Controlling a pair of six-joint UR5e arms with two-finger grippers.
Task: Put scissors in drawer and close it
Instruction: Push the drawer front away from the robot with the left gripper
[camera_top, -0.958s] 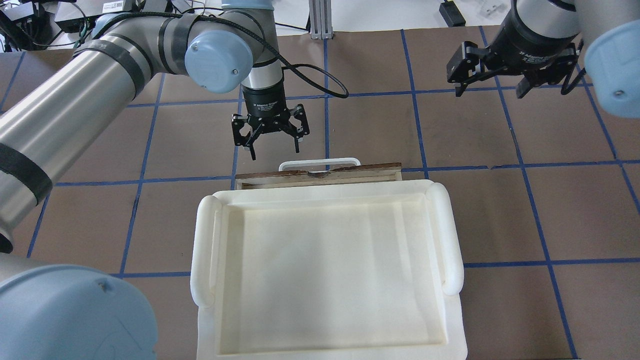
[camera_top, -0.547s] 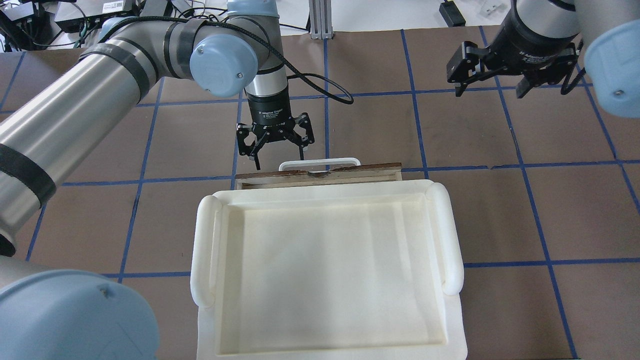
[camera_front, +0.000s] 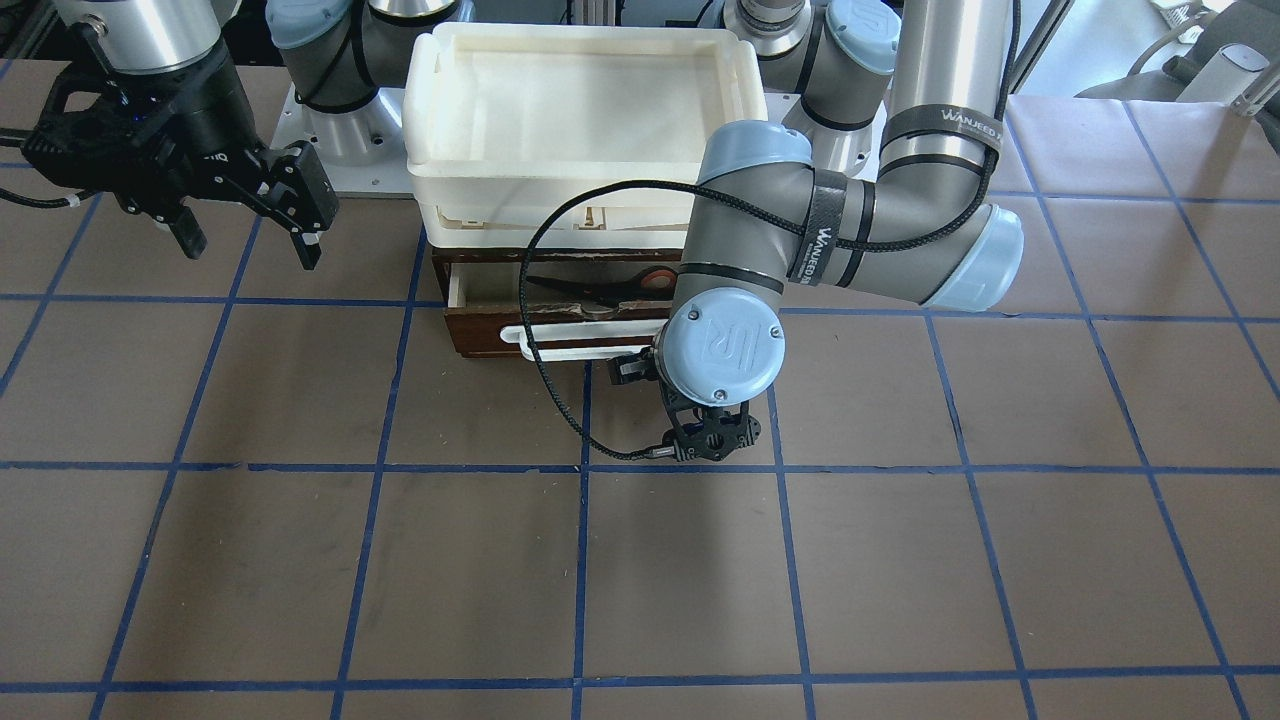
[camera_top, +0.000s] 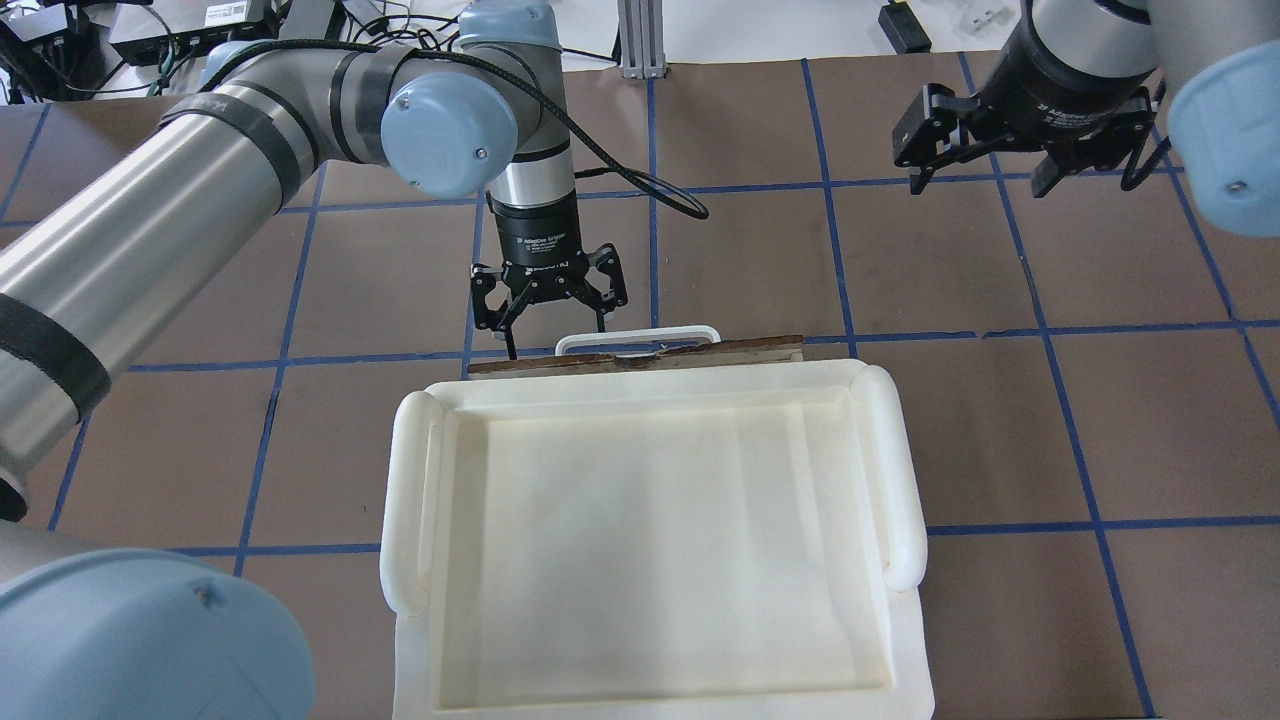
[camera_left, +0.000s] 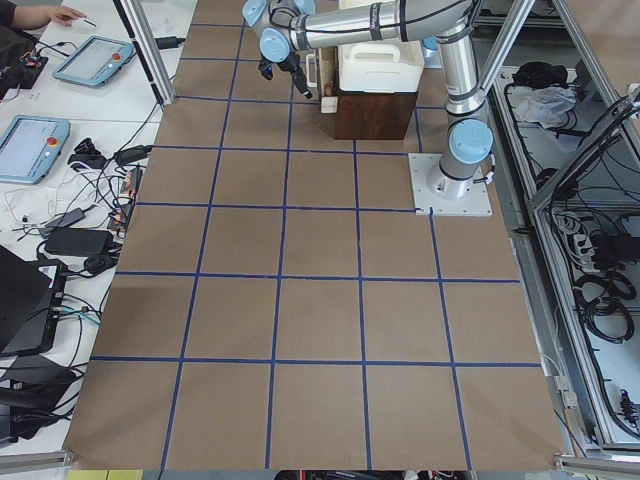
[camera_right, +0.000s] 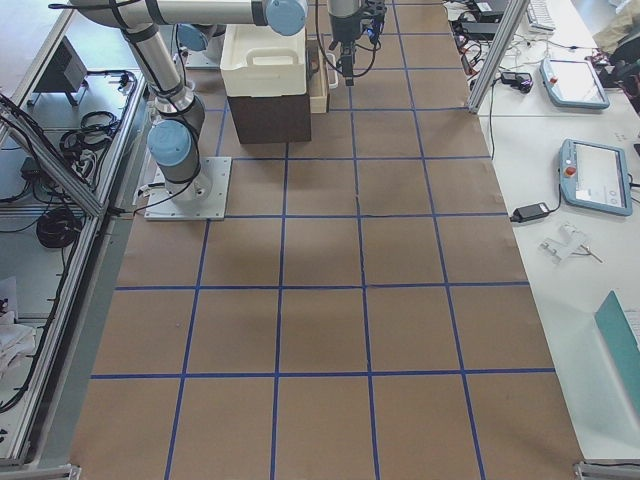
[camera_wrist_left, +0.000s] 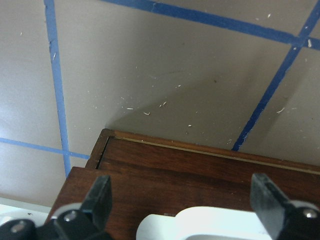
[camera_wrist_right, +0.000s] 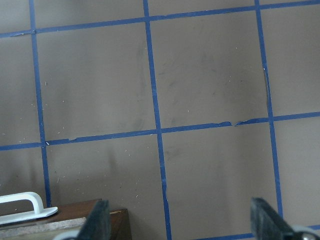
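Looking in, I see the scissors (camera_front: 600, 292) lying inside the drawer (camera_front: 475, 337), open a crack, so my left claw (camera_top: 553, 330), spread wide and empty at its front, must push it shut.

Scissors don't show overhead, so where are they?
Front-facing view: the scissors lie inside the slightly open drawer, just behind its white handle, below the tray.

Scissors (camera_front: 590, 297) lie flat inside my drawer (camera_front: 475, 335), blades toward my right. Dark brown drawer, slightly open.
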